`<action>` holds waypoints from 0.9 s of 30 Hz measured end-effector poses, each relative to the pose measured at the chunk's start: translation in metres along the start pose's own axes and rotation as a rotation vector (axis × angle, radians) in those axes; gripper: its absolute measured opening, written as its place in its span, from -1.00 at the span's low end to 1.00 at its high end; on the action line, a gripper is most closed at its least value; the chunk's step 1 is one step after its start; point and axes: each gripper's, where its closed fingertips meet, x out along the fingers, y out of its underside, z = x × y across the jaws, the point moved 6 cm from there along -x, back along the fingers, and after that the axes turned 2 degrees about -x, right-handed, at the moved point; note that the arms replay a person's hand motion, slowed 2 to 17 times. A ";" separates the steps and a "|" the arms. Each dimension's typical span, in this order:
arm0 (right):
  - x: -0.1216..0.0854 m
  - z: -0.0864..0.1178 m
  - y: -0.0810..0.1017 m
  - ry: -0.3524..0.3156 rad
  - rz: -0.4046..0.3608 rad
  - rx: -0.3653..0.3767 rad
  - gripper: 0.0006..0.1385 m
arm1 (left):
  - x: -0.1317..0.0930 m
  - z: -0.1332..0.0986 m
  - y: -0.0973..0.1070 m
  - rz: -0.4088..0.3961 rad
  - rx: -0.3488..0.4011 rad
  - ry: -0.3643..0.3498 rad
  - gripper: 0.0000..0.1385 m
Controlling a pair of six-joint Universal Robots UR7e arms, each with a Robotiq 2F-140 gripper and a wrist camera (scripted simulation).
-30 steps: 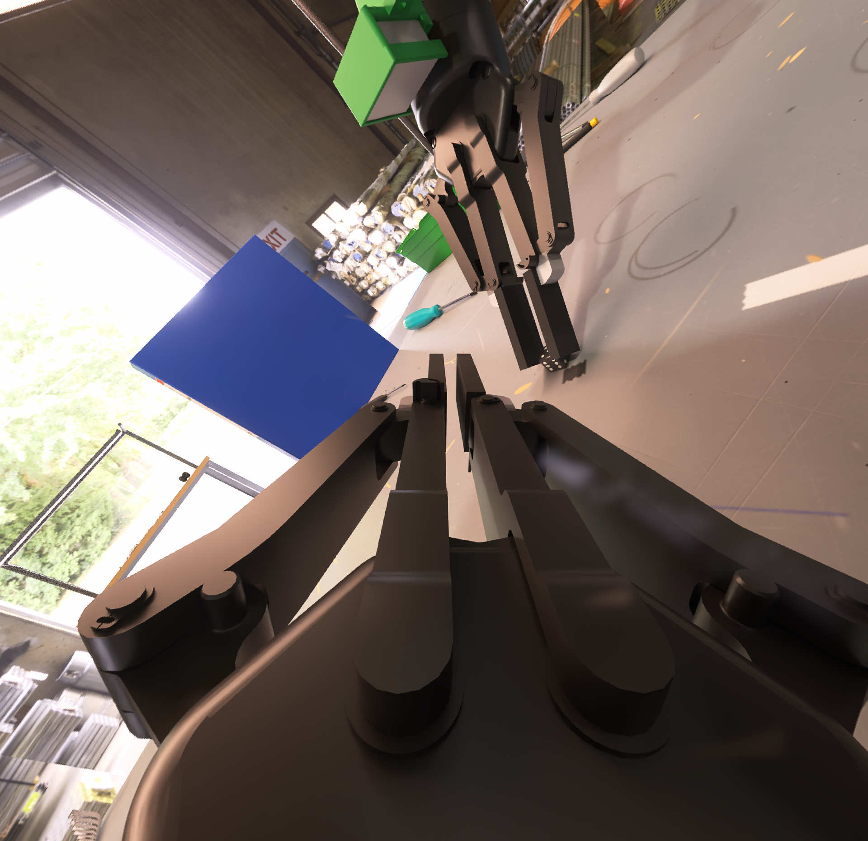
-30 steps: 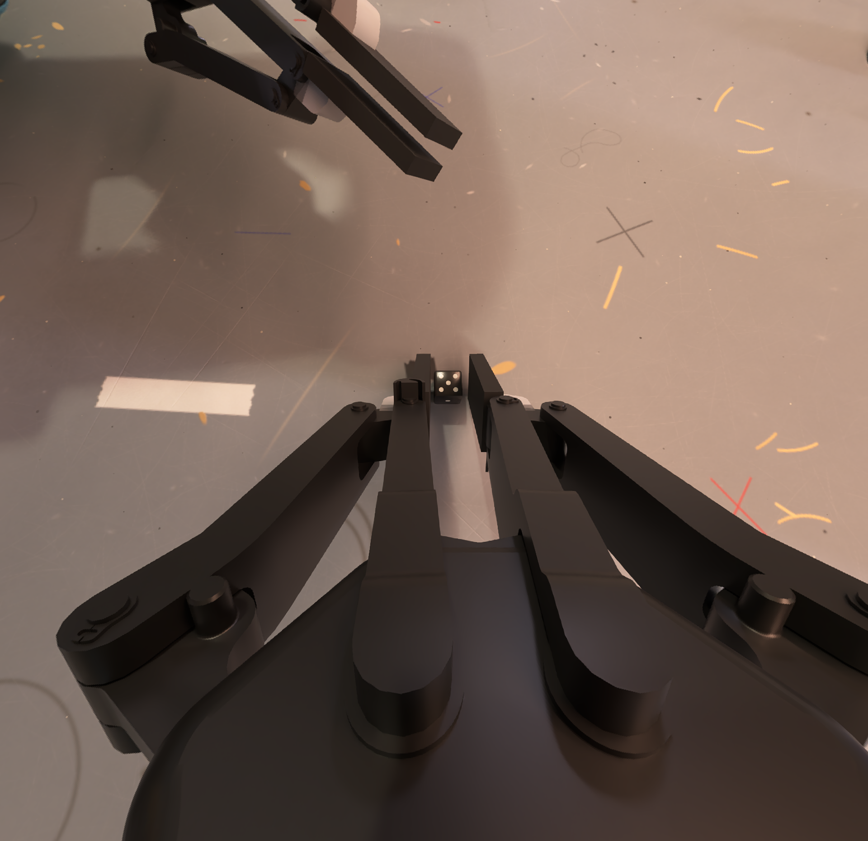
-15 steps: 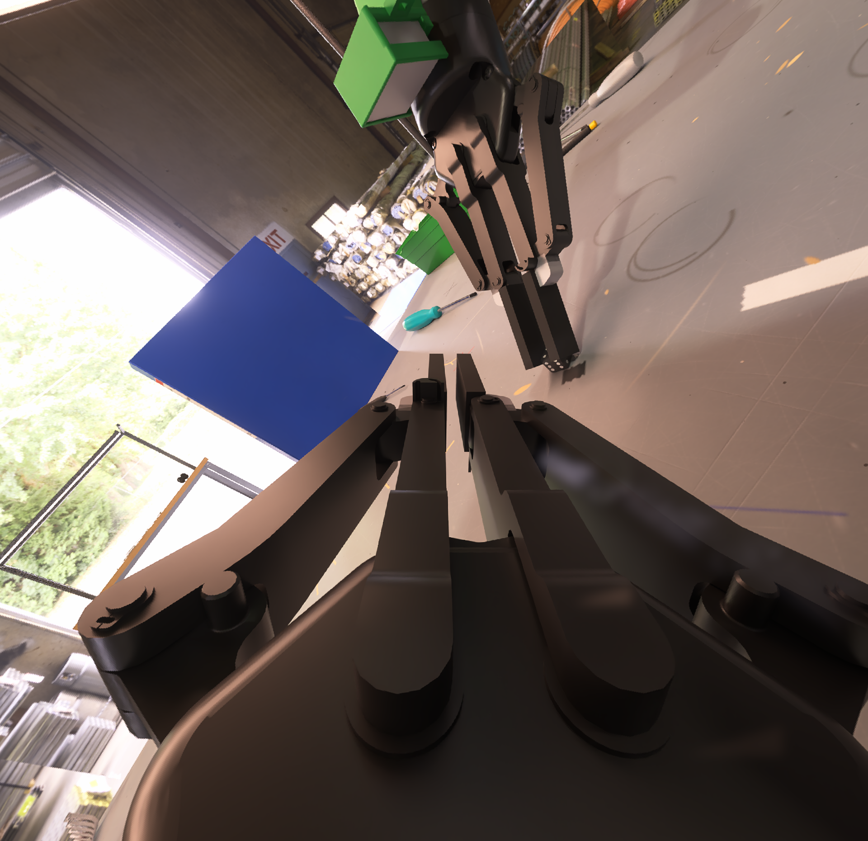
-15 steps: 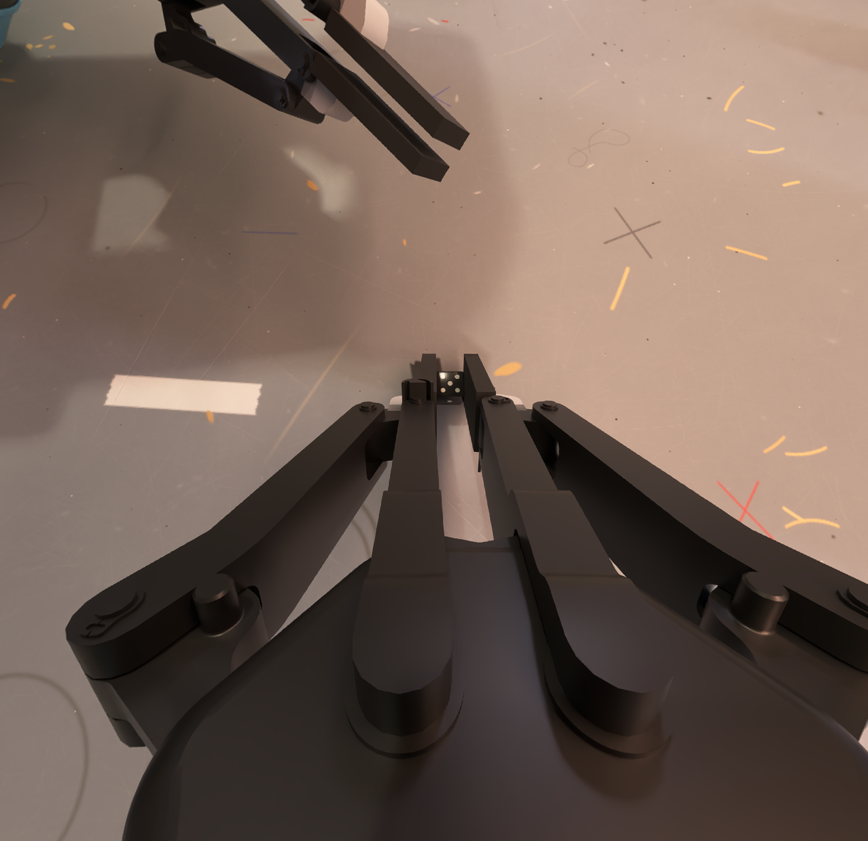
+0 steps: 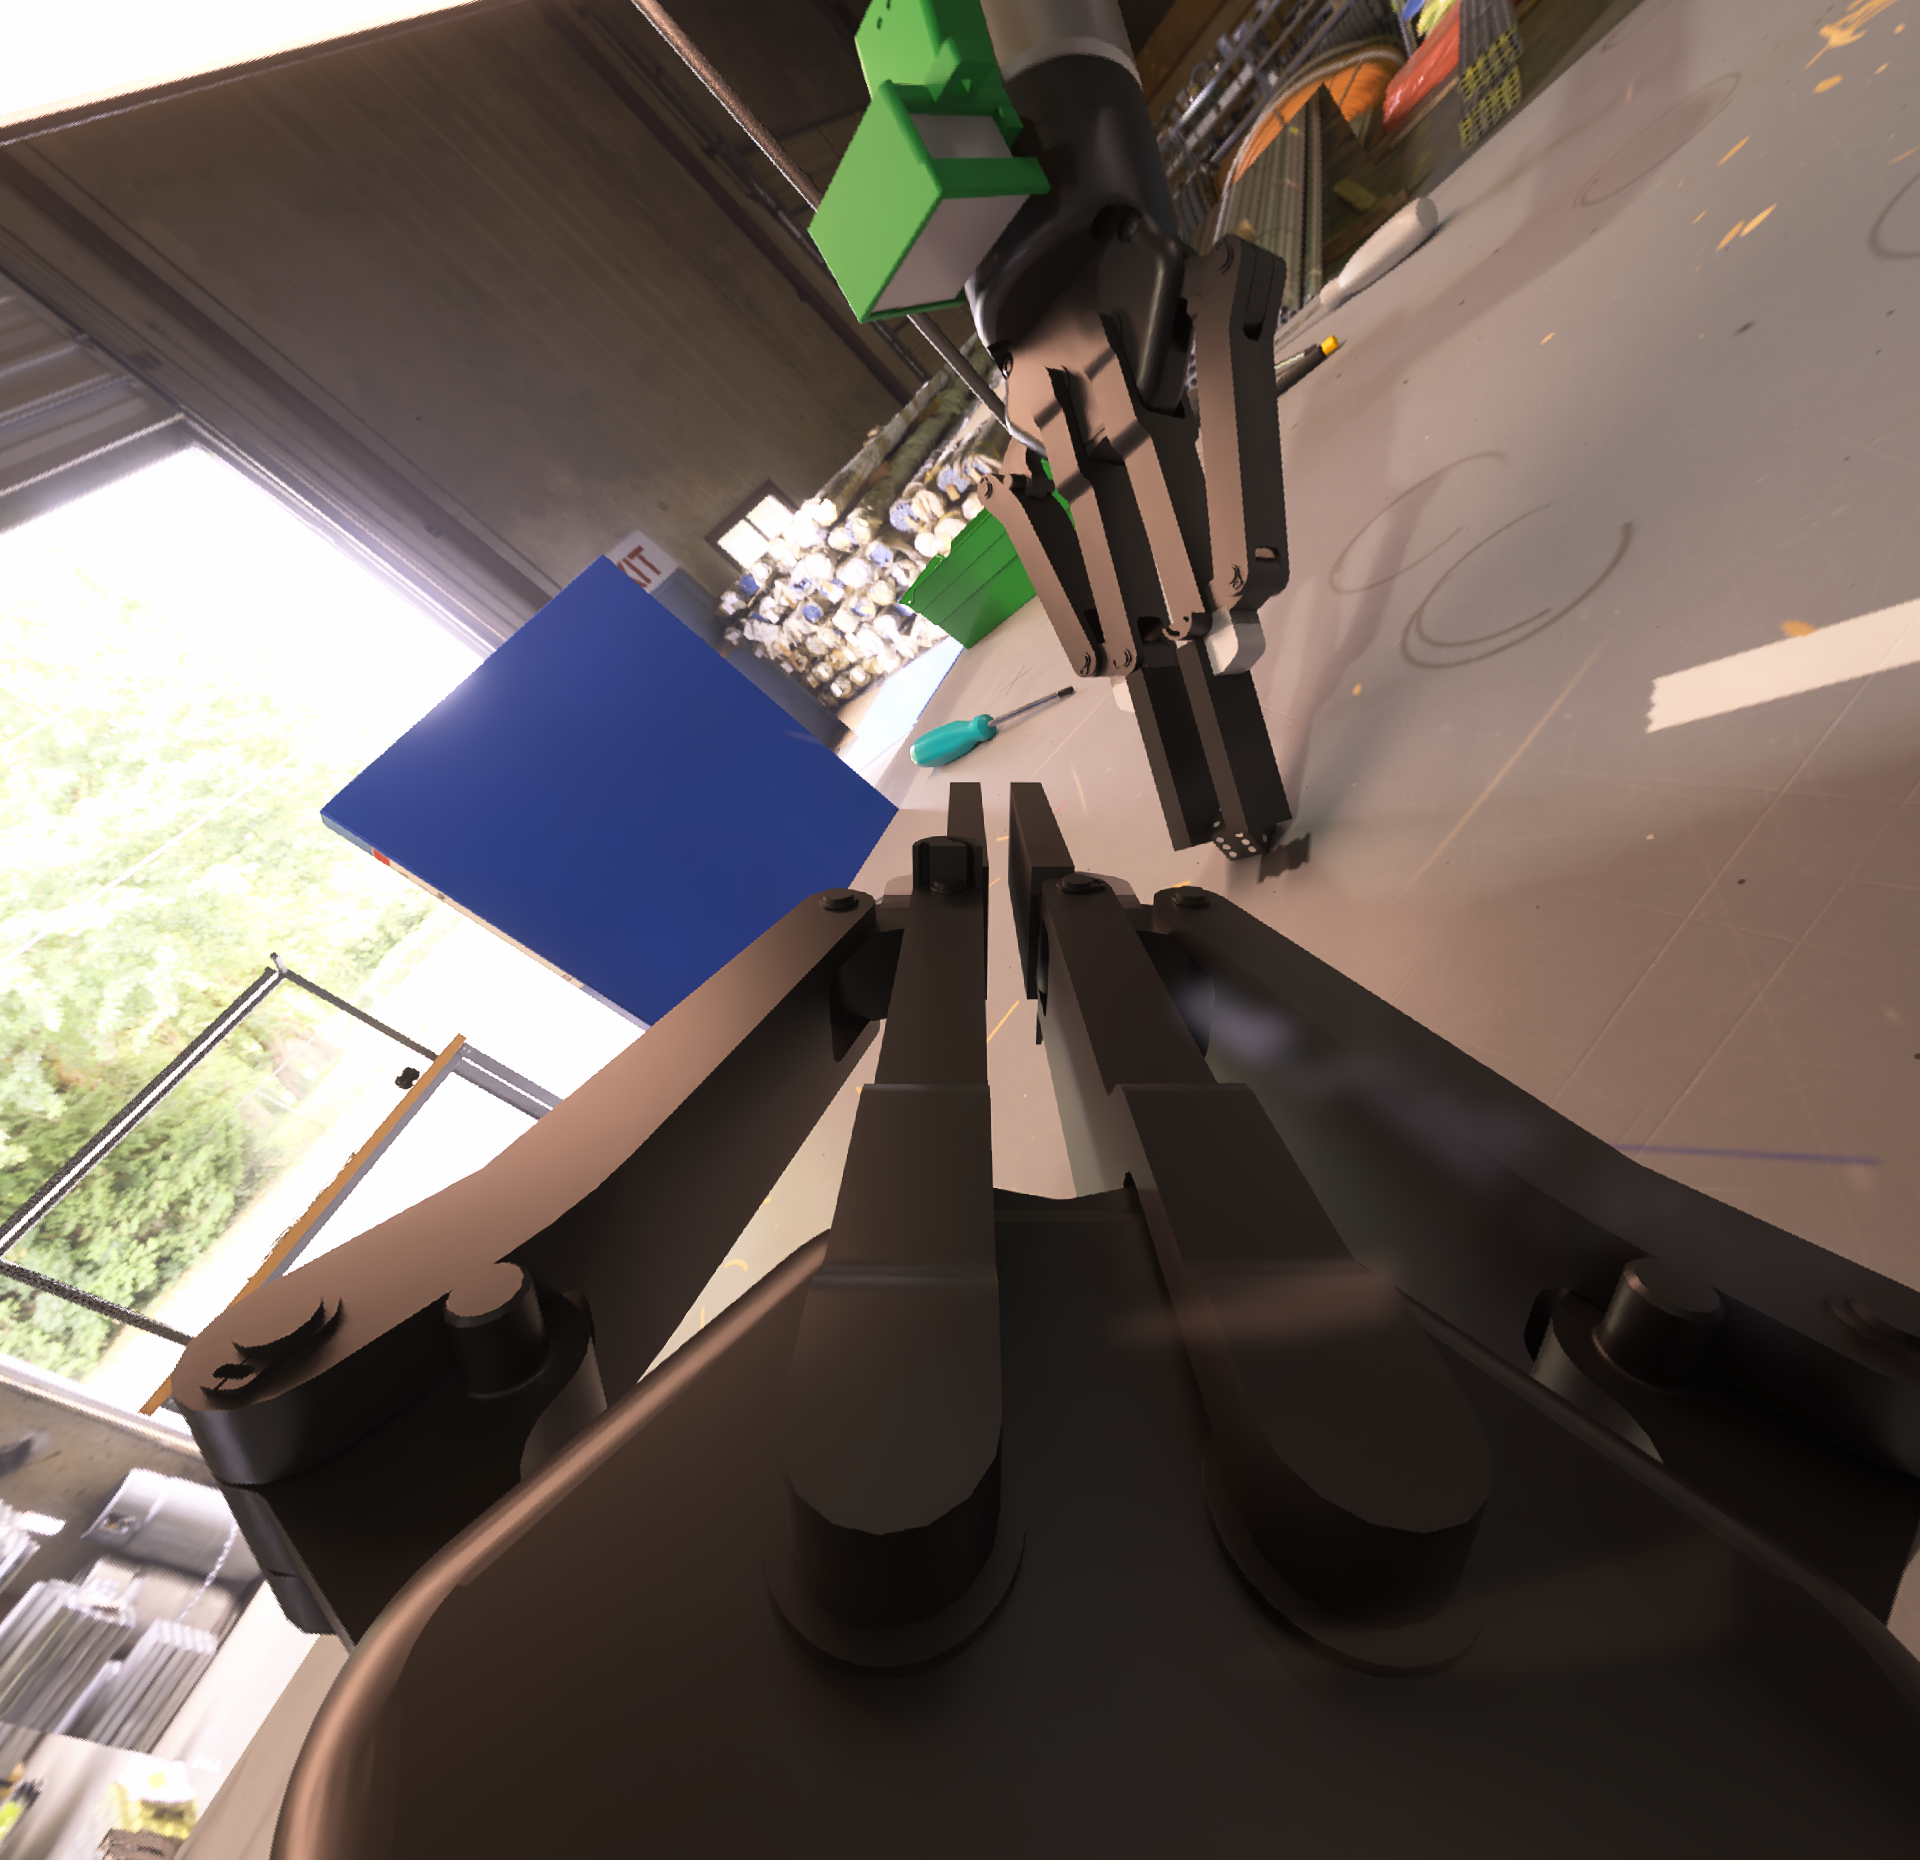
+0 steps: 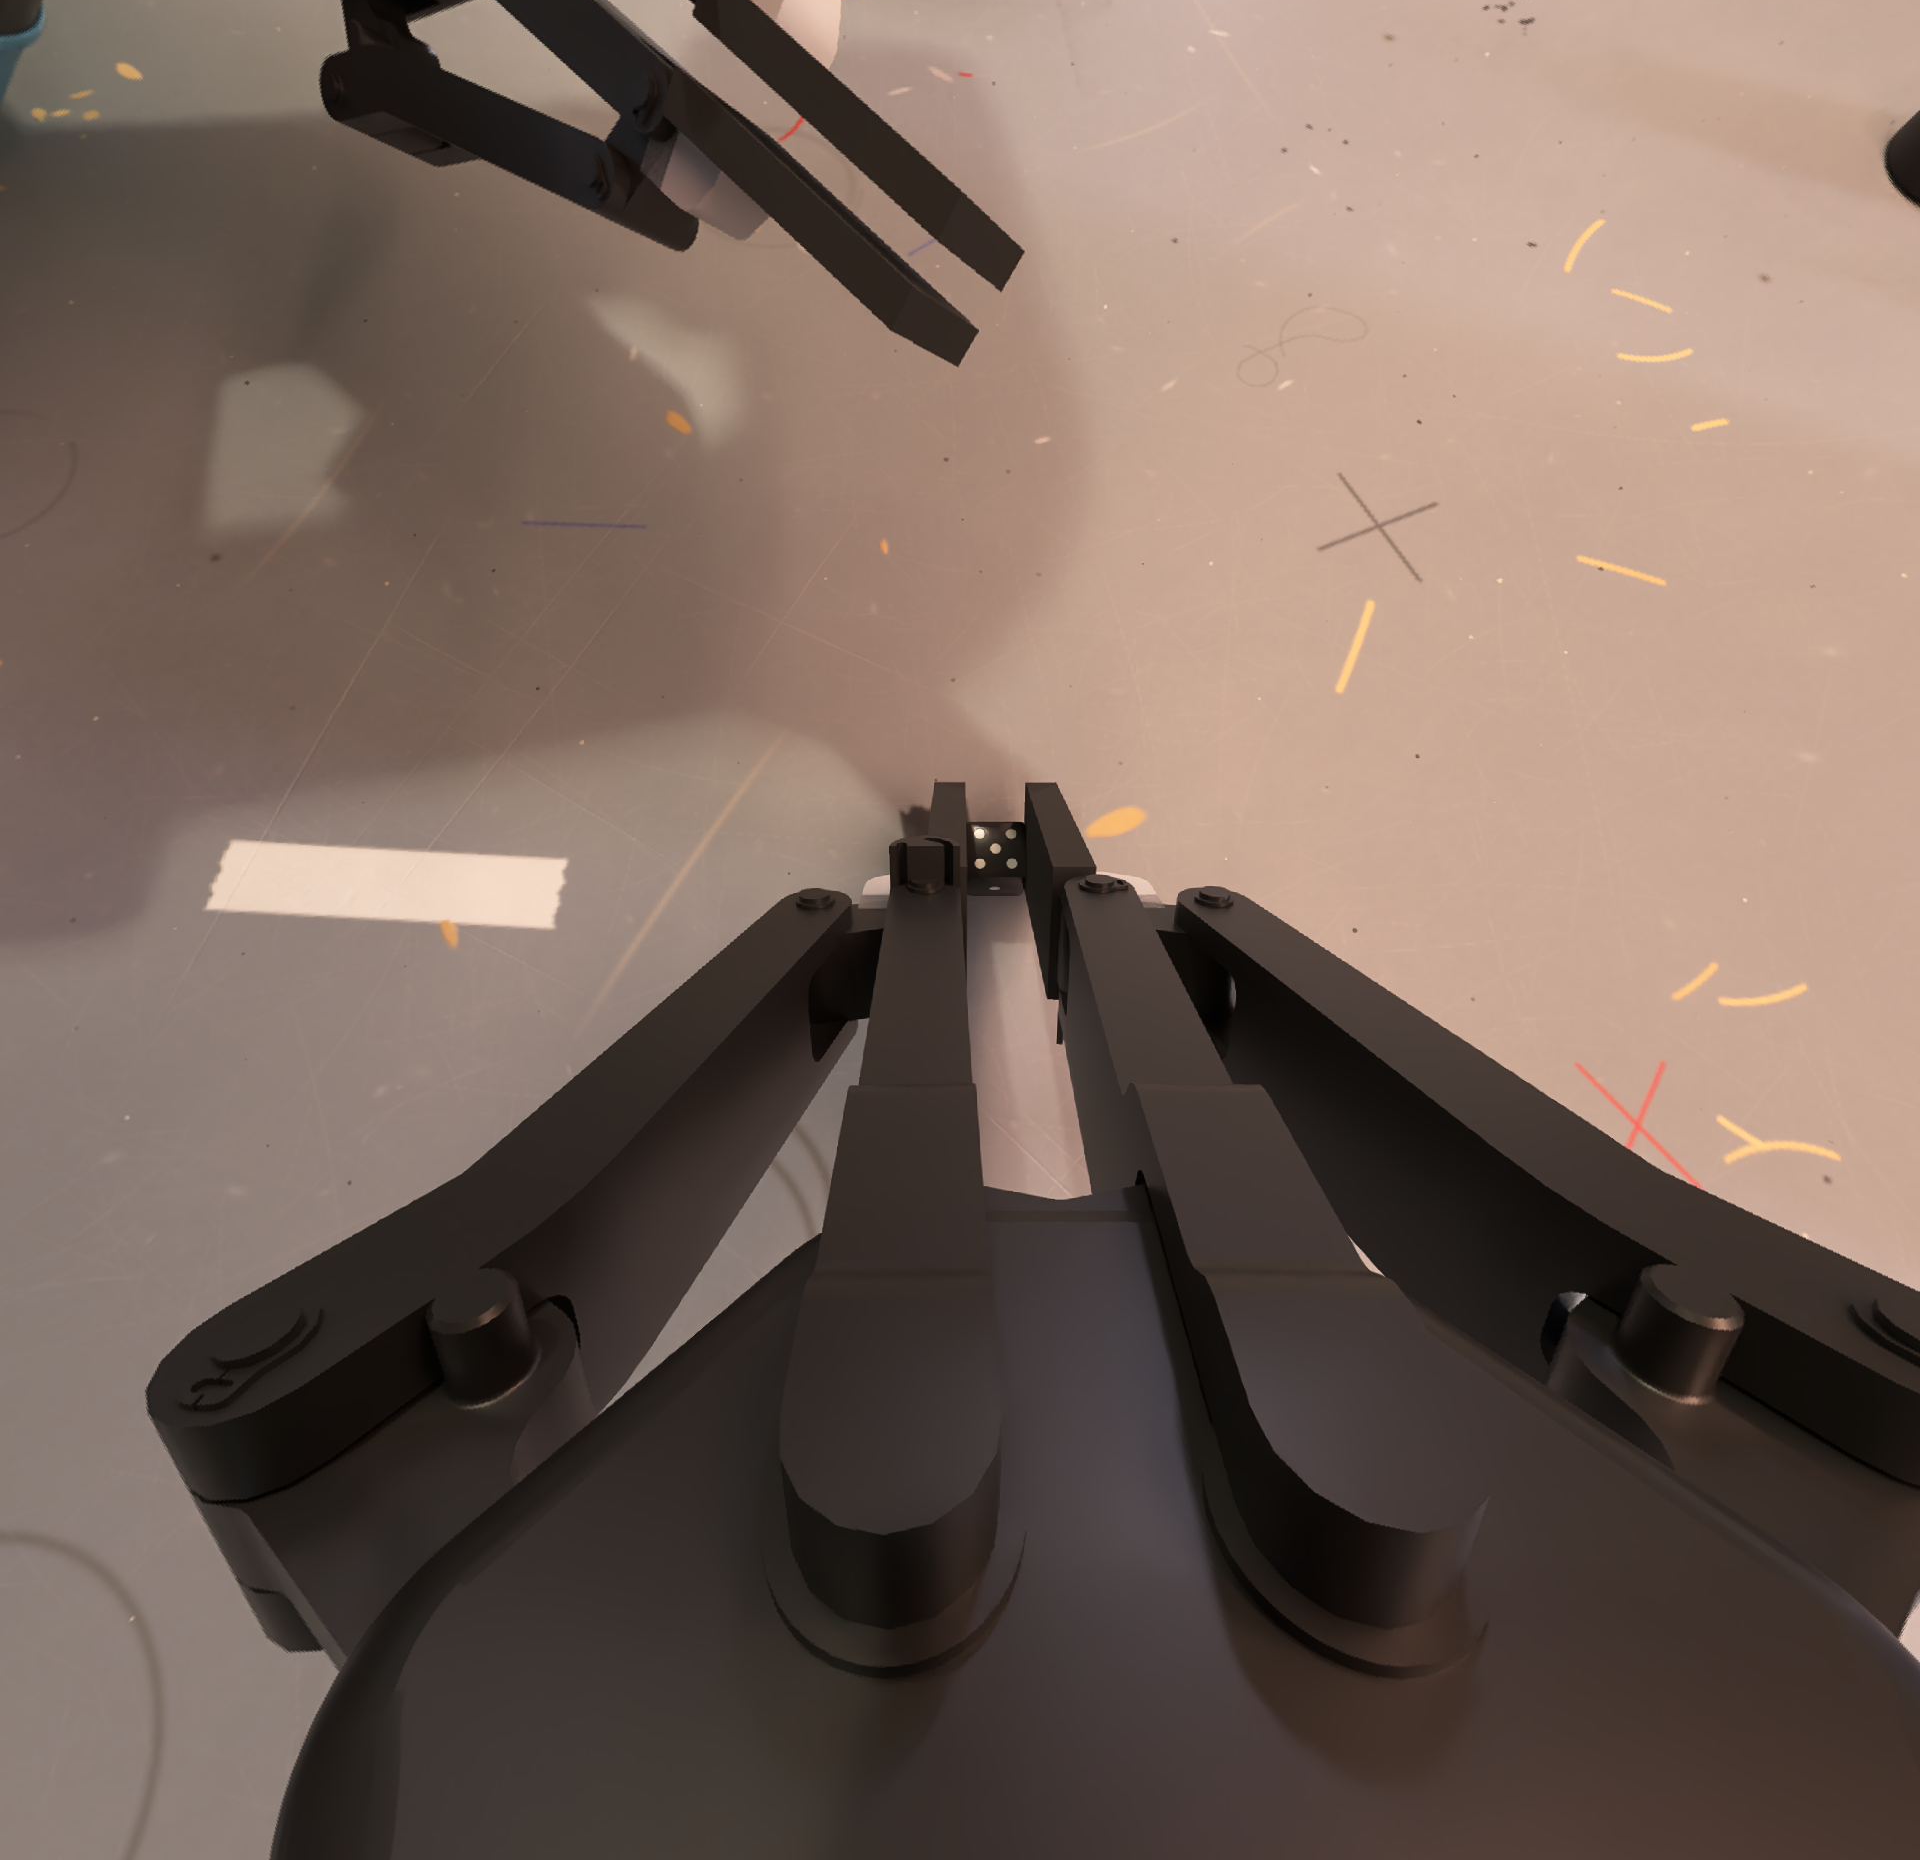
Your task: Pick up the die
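- Right gripper of mine is clamping the die, both fingertips pressing against its opposite sides, the five-pip face looking up at my wrist camera.
- From my left wrist, I am seeing that same gripper pointing down at the table, with the die sitting at the very ends of its fingers, just above its own small shadow on the surface.
- My left gripper is hanging off to the side of the die, its fingers drawn nearly together with only a thin gap, holding nothing.
- In the right wrist view, that left gripper is floating well beyond the die, over the scuffed table.
- A strip of white tape is lying on the table to the left of the die.
- A teal-handled screwdriver is resting on the table farther back from the die, near a blue panel.
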 end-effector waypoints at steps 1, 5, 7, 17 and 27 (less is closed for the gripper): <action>0.000 0.000 0.000 0.003 -0.003 0.000 -0.78 | 0.000 0.001 -0.001 -0.007 -0.004 -0.001 -0.89; 0.000 0.000 0.001 0.014 -0.016 -0.005 -0.78 | -0.003 0.004 -0.003 -0.037 -0.034 -0.001 -0.89; 0.000 0.000 0.001 0.019 -0.023 -0.008 -0.78 | -0.004 0.006 -0.004 -0.055 -0.058 0.003 -0.89; -0.001 0.001 0.003 0.036 -0.066 -0.008 -0.78 | -0.010 0.021 -0.011 -0.165 -0.242 0.049 -0.89; -0.003 0.000 0.005 0.037 -0.108 0.007 -0.78 | -0.013 0.046 -0.015 -0.274 -0.475 0.095 -0.89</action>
